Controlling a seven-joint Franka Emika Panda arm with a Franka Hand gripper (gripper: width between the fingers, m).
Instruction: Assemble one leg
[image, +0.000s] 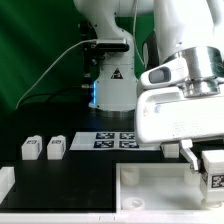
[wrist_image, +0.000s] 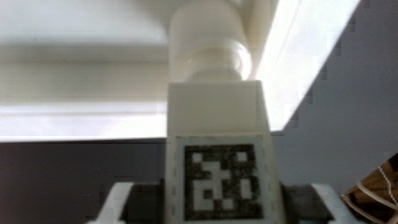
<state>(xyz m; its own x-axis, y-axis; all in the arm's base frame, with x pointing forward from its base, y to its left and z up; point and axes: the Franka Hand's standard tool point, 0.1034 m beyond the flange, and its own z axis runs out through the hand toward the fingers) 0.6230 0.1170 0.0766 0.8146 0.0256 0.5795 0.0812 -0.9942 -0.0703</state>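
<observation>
My gripper (image: 207, 163) is at the exterior view's right, shut on a leg (image: 213, 170), a small white block with a black-and-white tag. It holds the leg just above the right end of the large white panel (image: 150, 192). In the wrist view the leg (wrist_image: 219, 120) stands between my fingers (wrist_image: 128, 203). Its round peg end points at the panel (wrist_image: 89, 80), close to the panel's edge. I cannot tell whether the peg touches the panel. Two more legs (image: 30, 148) (image: 55, 147) stand side by side on the black table at the left.
The marker board (image: 105, 140) lies on the table behind the panel, in front of the robot base (image: 110, 90). A white part (image: 5, 182) sits at the far left edge. A brownish object (wrist_image: 379, 190) shows at the wrist view's edge.
</observation>
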